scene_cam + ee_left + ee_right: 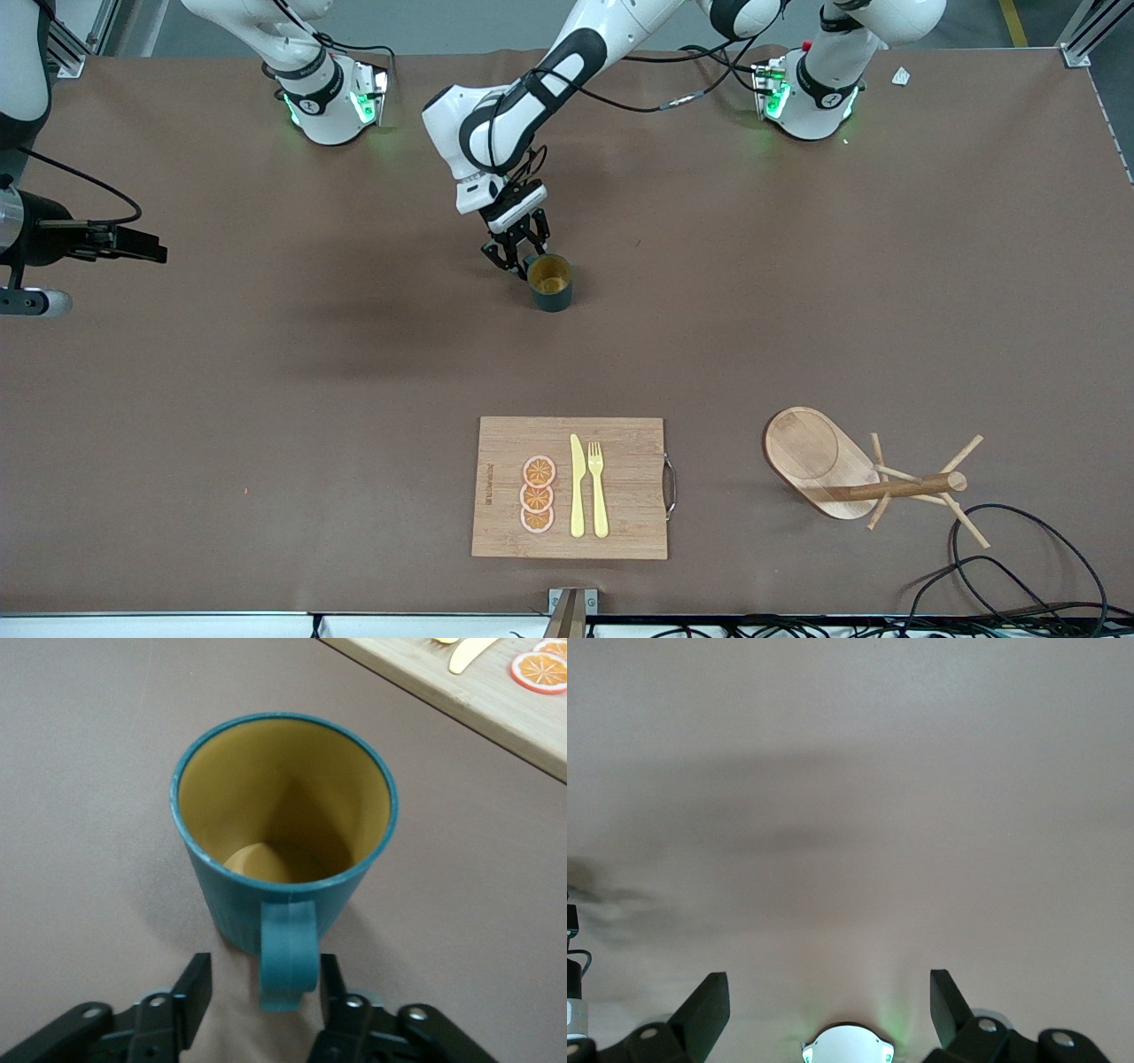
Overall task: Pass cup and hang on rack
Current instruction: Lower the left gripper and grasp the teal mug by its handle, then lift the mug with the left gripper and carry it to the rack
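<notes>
The brown table [266,399] carries the cup [551,282], cutting board [620,523] and rack [819,461].

Nothing is reading clearly: the cutting board [620,496] is bearing a small dark mark along one edge, illegible

Front camera: mounted high across the brown table [266,399], facing both white arm bases along the top edge, taking in the whole tabletop. Left wrist camera: looks past its own black gripper [264,988] at close range into the dark teal mug with yellow inside [283,833]; same mug in the front view [551,282], as is the rectangular bamboo cutting board [461,691] (corner only). Right wrist camera: faces bare tabletop and a base beyond its black gripper [830,1005].
</notes>
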Motion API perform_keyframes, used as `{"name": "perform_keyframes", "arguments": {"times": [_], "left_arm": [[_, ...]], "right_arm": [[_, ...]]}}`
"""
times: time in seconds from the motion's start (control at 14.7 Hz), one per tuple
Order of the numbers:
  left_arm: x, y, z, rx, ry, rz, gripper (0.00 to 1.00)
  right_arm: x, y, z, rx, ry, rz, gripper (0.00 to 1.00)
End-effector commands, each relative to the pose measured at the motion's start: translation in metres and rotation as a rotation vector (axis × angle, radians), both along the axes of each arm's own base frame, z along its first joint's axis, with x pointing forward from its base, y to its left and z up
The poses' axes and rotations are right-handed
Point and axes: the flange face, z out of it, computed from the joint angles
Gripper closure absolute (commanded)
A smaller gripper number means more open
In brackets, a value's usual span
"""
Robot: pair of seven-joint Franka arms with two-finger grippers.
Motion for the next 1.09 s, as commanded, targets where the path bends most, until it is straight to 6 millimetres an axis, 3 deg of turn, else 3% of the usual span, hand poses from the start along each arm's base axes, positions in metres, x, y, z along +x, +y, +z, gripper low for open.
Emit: {"name": "perform_keyframes", "arguments": {"times": [0.0,0.14,0.34,0.48,0.75,1.02], "left_arm": [[0.0,-0.006,0.009,-0.009,-0.026,-0.005,0.83],[0.0,-0.006,0.009,-0.005,-0.024,-0.007,0.97],[0.005,-0.007,0.026,-0.012,-0.016,-0.019,1.0],[0.015,-0.007,0.049,-0.035,-0.005,-0.01,1.0],[0.067,0.011,0.131,-0.12,0.074,0.044,1.0],[0.131,0.053,0.227,-0.228,0.175,0.061,1.0]], "right_arm": [[-0.009,0.004,0.01,-0.003,-0.006,-0.037,0.0],[-0.019,0.003,0.018,-0.005,-0.033,-0.043,0.0],[-0.036,0.001,0.024,-0.006,-0.075,-0.047,0.0],[-0.049,0.003,0.029,-0.008,-0.102,-0.044,0.0],[-0.061,0.008,0.046,-0.014,-0.128,-0.033,0.0],[-0.071,0.004,0.058,-0.016,-0.145,-0.04,0.0]]}}
